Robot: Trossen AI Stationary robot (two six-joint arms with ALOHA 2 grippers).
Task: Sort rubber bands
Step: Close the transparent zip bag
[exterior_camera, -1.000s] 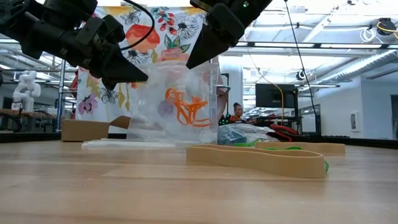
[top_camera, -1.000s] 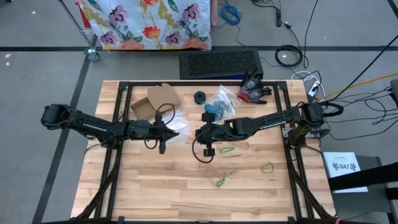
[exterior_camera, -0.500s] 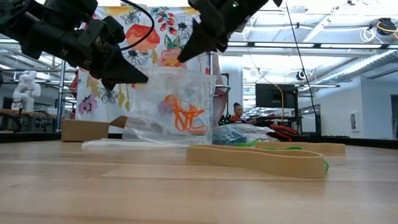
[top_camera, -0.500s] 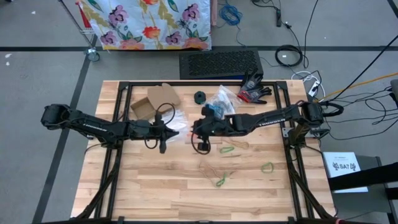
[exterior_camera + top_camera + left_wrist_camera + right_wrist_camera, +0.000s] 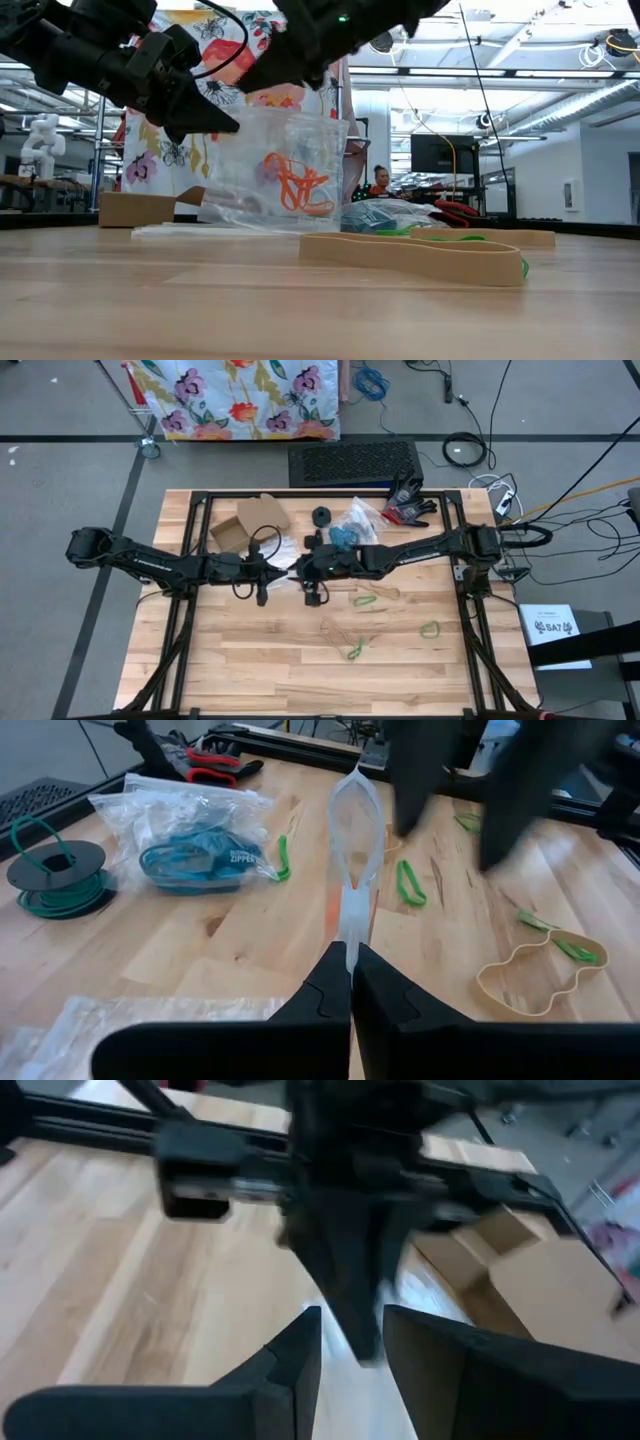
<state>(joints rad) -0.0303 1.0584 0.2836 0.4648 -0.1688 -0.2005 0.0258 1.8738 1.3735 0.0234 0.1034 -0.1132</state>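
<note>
At left, our left gripper (image 5: pixel 350 982) keeps its jaws clamped on the edge of a clear bag (image 5: pixel 285 165) holding orange rubber bands (image 5: pixel 297 182) above the tabletop (image 5: pixel 250 660). Our right gripper (image 5: pixel 303 566) has just let go, jaws parted and empty, swinging leftward over the bag's mouth. Further right, green bands (image 5: pixel 366 599) and a tan band (image 5: pixel 415 255) await sorting.

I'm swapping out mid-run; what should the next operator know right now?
Left gripper: shut on the clear bag, holding it up at table centre.
Right gripper: open, beside the bag's top.
Done: orange rubber bands are inside the bag.
Left: green bands and tan bands lie loose on the table; a blue bunch sits in another bag.
</note>
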